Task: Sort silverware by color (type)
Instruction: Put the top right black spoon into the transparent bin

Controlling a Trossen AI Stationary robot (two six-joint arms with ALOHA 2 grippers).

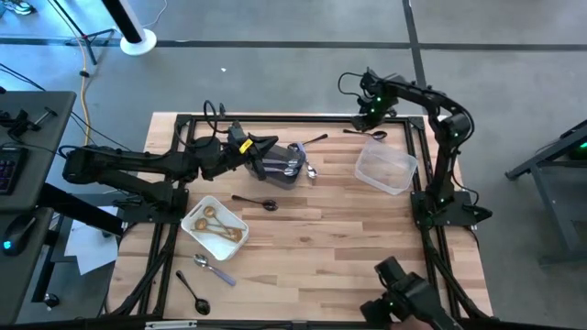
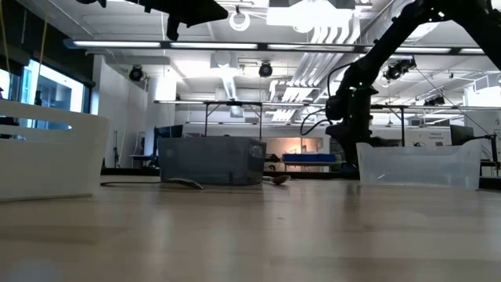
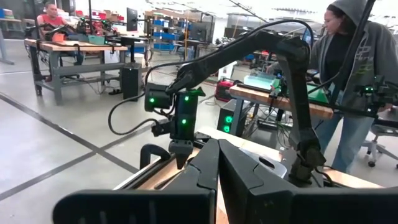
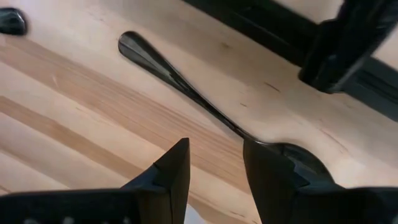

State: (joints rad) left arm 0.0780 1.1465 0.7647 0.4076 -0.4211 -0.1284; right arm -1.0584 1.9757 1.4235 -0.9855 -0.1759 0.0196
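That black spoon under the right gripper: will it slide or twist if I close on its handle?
The black spoon looks glossy and lies flat on the table, so the open right gripper may find little to bite and could skid it. Thin neck, heavier bowl: it may pivot. It looks rigid.

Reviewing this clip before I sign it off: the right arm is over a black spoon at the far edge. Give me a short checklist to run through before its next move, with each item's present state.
1. Right gripper fingers apart: ok, a gap shows between them.
2. Black spoon lies flat and free on the table: ok, nothing rests on it.
3. Fingers lined up over the spoon's neck: not yet in the right wrist view, with the neck at the right-hand finger's tip.
4. Gripper low enough to close on it: cannot tell; the height above the wood is unclear.
5. Left gripper out of the way: ok, shut, above the grey bin.
6. Clear tub beside the spoon not in the path: ok, apart.
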